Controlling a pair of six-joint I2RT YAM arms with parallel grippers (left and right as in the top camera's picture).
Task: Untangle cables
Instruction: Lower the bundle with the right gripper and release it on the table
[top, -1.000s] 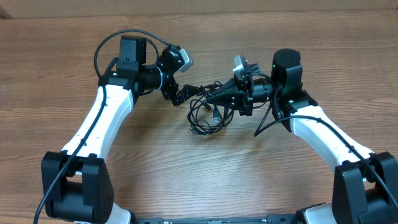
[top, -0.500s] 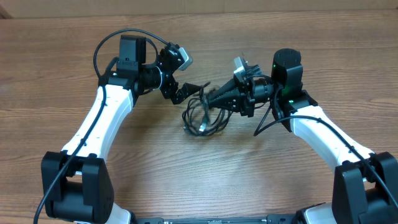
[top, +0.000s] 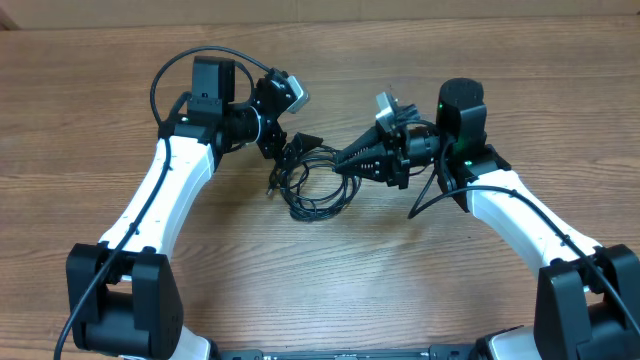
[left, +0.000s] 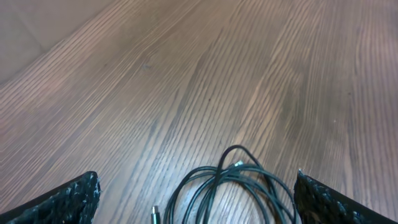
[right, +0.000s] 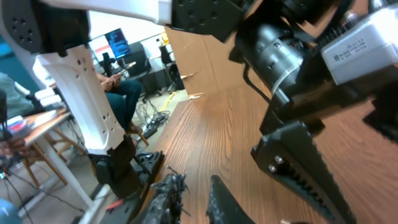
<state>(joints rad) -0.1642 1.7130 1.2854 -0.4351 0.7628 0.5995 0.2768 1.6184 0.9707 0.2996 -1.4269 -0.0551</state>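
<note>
Your left gripper (left: 196, 186) stands wide open and holds nothing. Its two textured fingers (left: 62, 199) sit at the lower corners of the wrist view. Between them, just ahead of the tips, lie the cables (left: 231, 177), a loose tangle of thin black loops on the wooden table (left: 186, 62). A small plug end (left: 157, 213) lies low in the gap.

Your right gripper (right: 196, 182) has its jaws parted by a narrow slit, with bare wood showing through. From overhead its tips meet strands leaving the tangle's right side, and you cannot tell whether one is caught. Beyond the right jaws the left gripper faces them, with the tangle between and just below both.
</note>
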